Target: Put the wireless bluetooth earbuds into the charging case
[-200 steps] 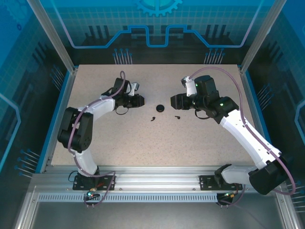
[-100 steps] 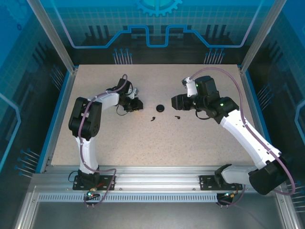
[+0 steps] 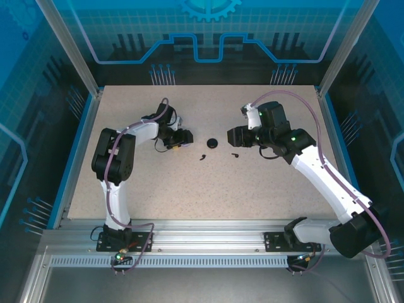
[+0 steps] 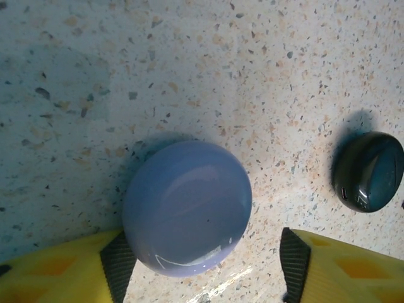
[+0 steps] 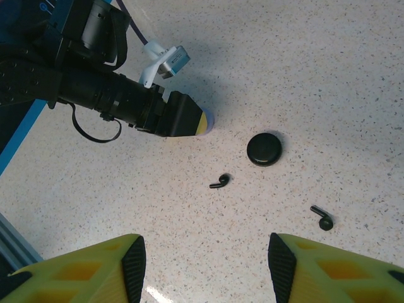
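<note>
Two claws met over the desk (image 3: pixel 208 196): my left claw (image 4: pixel 205 255) spread around a pale blue dome (image 4: pixel 186 214), my right claw (image 5: pixel 202 252) spread and empty. Between them sat the charging case (image 5: pixel 264 149). Both earbuds (image 5: pixel 219 182) lay flat nearby, one nearest my right claw.

The left arm (image 3: pixel 115 205) and right arm (image 3: pixel 328 180) wear white shells with black joints. A purple cable (image 3: pixel 297 90) runs along each. The jaws are yellow with black pads (image 5: pixel 134 265).

There are no words or numbers to read here. The blue back wall (image 3: pixel 208 31) has line shapes and a gear picture on it, but no letters.
</note>
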